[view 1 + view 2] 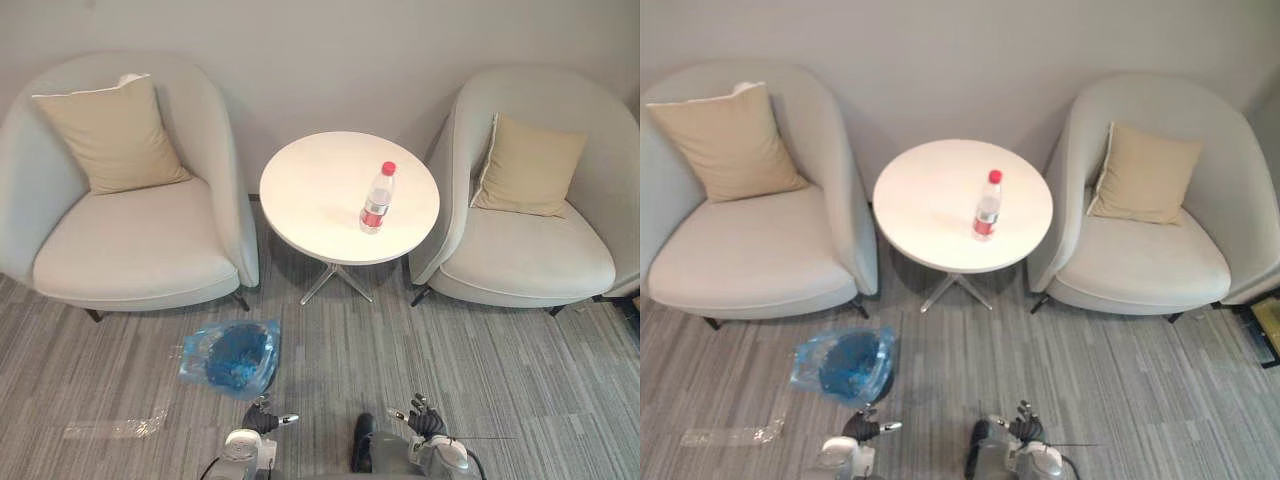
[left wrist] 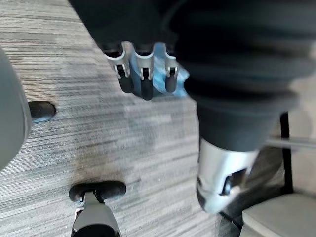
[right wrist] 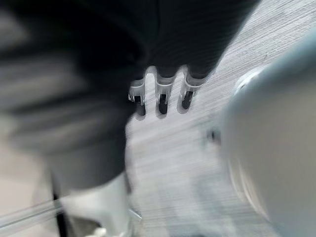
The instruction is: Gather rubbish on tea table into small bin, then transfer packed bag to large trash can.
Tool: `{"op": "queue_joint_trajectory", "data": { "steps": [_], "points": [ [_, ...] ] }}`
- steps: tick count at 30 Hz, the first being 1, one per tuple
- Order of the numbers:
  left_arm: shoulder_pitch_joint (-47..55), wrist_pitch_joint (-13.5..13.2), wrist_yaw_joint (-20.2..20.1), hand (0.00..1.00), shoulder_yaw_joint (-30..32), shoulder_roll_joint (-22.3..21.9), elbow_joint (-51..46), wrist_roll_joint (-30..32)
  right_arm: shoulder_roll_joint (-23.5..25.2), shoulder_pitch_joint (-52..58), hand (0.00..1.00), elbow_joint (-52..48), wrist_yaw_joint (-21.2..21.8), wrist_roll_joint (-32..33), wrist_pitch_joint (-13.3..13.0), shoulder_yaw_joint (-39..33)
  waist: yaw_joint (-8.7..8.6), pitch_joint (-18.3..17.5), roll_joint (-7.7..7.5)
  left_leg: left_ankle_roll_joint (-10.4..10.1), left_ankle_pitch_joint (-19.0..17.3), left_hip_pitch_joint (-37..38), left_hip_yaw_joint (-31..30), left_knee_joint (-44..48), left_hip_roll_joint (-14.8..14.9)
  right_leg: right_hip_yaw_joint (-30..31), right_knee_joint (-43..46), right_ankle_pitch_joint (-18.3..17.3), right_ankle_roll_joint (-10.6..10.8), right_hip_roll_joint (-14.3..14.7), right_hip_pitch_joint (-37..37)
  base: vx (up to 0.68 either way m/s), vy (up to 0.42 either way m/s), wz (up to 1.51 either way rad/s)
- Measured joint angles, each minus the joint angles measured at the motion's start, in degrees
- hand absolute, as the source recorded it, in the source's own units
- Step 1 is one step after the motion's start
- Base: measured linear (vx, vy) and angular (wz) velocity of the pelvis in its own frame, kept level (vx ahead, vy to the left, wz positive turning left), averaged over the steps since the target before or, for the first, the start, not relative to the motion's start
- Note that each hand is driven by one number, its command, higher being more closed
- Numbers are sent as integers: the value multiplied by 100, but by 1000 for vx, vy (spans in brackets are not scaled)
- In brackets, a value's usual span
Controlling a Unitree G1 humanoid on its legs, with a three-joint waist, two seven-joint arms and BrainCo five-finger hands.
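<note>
- Plastic bottle, red cap and red label, stands upright on the round white desk, right of the desk's centre, in the upper middle of the left eye view.
- Small bin, lined with a blue bag, sits on the grey carpet floor at lower left of centre, below the desk's left edge.
- Clear plastic wrapper lies flat on the floor at lower left, apart from the bin.
- Left hand at the bottom edge, just below the bin and not touching it. Its fingers hang relaxed with the thumb apart and hold nothing.
- Right hand at the bottom edge, right of centre, over bare carpet. Its fingers are loose and hold nothing.
- The bottle is well apart from both sets of fingers, up the frame from them.
- Two pale armchairs, each with a beige cushion, flank the desk: one at left, one at right.
</note>
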Motion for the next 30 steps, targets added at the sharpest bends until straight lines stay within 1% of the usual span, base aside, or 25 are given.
{"op": "queue_joint_trajectory", "data": {
  "steps": [2, 3, 4, 5, 6, 7, 8, 9, 10, 11, 12, 13, 14, 16, 18, 19, 20, 21, 22, 23, 24, 25, 27, 29, 30],
  "points": [
    [24, 1, -15, 0, 36, -56, 9, -3, 0, 19, 0, 140, 4, -34, 23, -34, 4, 12, -35, -41, 22, -330, -157, 912, 71, 9, -267, -87, -35, 88, 302, 191, -164, 3],
    [16, -6, -19, 0, 179, -102, -32, -4, 1, 35, 0, 134, 3, -34, 31, -34, 19, 25, -46, -118, 66, -594, -166, 1586, 144, 43, -434, -116, -44, 145, 482, 181, -119, -12],
    [36, -8, -16, 0, 403, -118, -168, -4, 2, 123, 0, 105, 0, -27, 38, 13, 74, 31, -46, -396, 420, -1138, -125, 2904, 337, 135, -690, -211, -151, 265, 774, 207, -93, -29],
    [26, -13, -15, 0, 443, -109, -225, -5, 10, 124, 0, 99, -1, -22, 37, 18, 167, 59, -103, -315, 433, -1354, -112, 3427, 403, 167, -749, -248, -202, 287, 897, 207, -68, -36],
    [20, -17, -15, 0, 442, -106, -238, -7, 12, 129, 0, 101, -1, -16, 37, 18, 210, 60, -106, -223, 284, -1400, -98, 3510, 424, 198, -782, -262, -222, 293, 965, 184, -47, -31],
    [15, -19, -17, 0, 428, -106, -273, -7, 28, 135, 0, 101, -2, -14, 39, 14, 232, 63, -111, -86, -95, -1553, 14, 3505, 408, 278, -867, -301, -234, 286, 1137, 189, -35, -25],
    [21, -18, -18, 0, 370, -108, -354, -7, 40, 132, 0, 101, -4, -11, 40, 5, 234, 80, -145, 2, -374, -1743, 145, 3114, 288, 334, -1002, -303, -215, 213, 1302, 181, -9, -24],
    [17, -22, -16, 0, 349, -107, -377, -7, 44, 128, 0, 101, -4, -10, 40, 4, 251, 88, -159, 16, -386, -1780, 185, 2882, 214, 345, -1023, -304, -206, 169, 1331, 166, 51, -31],
    [25, -20, -17, 0, 300, -108, -424, -6, 49, 128, 0, 98, -4, 4, 39, 5, 285, 87, -157, 2, -347, -1838, 151, 1974, -57, 409, -1052, -327, -117, 79, 1387, 170, 111, -30],
    [45, -18, -16, 0, 204, -105, -437, -5, 21, 140, 0, 96, -3, 31, 40, 5, 289, 58, -104, -10, -181, -1832, 79, 1156, -204, 477, -1072, -376, -39, 74, 1405, 182, 138, -33],
    [57, -18, -19, 0, 156, -126, -441, -3, -30, 147, 0, 97, -6, 31, 40, 4, 303, 5, 14, -77, 116, -1835, -160, 412, -267, 551, -1075, -416, 42, 131, 1407, 230, 191, -49],
    [80, -21, -15, 0, 161, -96, -448, -4, -37, 136, 0, 106, -14, 27, 44, 15, 371, -8, 54, 107, 689, -1643, -276, 124, -371, 760, -1120, -399, 169, 161, 1478, 278, 177, -36],
    [93, -4, -9, 0, 163, 0, -421, -4, 42, 135, 0, 92, -10, 17, 29, 37, 310, -73, -107, 210, 675, -1517, -267, -36, -553, 831, -1232, -435, 278, 39, 1587, 299, 161, -25],
    [38, -11, -13, 0, 179, 77, -363, -5, 110, 149, 0, 127, -4, 4, 42, 41, 347, -42, -227, 381, 555, -1468, -37, 111, -596, 951, -1020, -560, 365, -81, 1569, 327, 140, -27],
    [33, -3, -11, 0, 191, 89, -339, -4, 144, 134, 0, 121, -3, -82, 43, 47, 423, -51, -247, 480, 422, -1205, 184, -8, -664, 1120, -524, -729, 478, -181, 1438, 283, 149, -61],
    [66, 1, -14, 0, 188, 88, -328, -4, 131, 108, 0, 92, 8, -99, 37, 98, 449, -63, -209, 524, 367, -902, 353, -205, -695, 1293, 423, -894, 734, -215, 1076, 168, 105, -54],
    [78, 0, -15, 0, 185, 95, -326, -4, 122, 84, 0, 88, 13, -100, 34, 131, 448, -62, -196, 544, 344, -810, 401, -250, -697, 1337, 815, -913, 776, -217, 903, 247, 135, -54],
    [96, 7, -16, 0, 151, 152, -308, -4, 138, 23, 0, 84, 28, -108, 33, 141, 425, -42, -225, 612, 284, -566, 454, -323, -737, 1389, 2021, -883, 1109, -288, 459, 258, 46, 6],
    [95, 17, -12, 0, 56, 224, -196, -4, 154, 9, 0, 79, 36, -109, 27, 138, 304, -21, -262, 682, 167, -324, 325, -324, -784, 1224, 2957, -954, 1137, -456, 133, 217, 21, 17],
    [96, 18, -12, 0, 52, 227, -191, -4, 155, 9, 0, 79, 36, -109, 26, 138, 301, -24, -267, 689, 162, -311, 312, -325, -784, 1199, 2990, -968, 1108, -470, 120, 235, -35, 54],
    [94, 21, -10, 0, 32, 242, -163, -5, 161, 18, 0, 68, 38, -110, 17, 136, 271, -22, -289, 696, 140, -139, 189, -383, -779, 898, 3142, -1090, 894, -583, 55, 184, -57, 54],
    [97, 14, -9, 0, 40, 242, -166, -4, 162, 14, 0, 69, 45, -126, 16, 135, 278, -18, -303, 695, 140, -52, 98, -403, -745, 687, 2917, -1196, 694, -649, 3, 268, -103, 70],
    [110, 13, -7, 0, 69, 237, -185, -5, 145, 7, 0, 68, 59, -140, 4, 134, 261, -10, -289, 620, 95, -33, -138, -360, -653, 587, 2025, -1220, 558, -658, -54, 246, -182, 57],
    [131, 4, -6, 0, 77, 249, -229, -5, 138, 4, 0, 70, 68, -145, -6, 137, 257, -22, -312, 462, -6, -24, -244, -327, -587, 647, 1218, -974, 425, -632, -87, 183, -213, 33],
    [131, -7, 4, 0, 145, 292, -214, -5, 169, 6, 0, 112, 89, -138, 6, 133, 253, -49, -400, 279, -184, -37, -406, -221, -598, 846, 668, -453, 506, -561, -41, 233, -253, 27]
  ]
}}
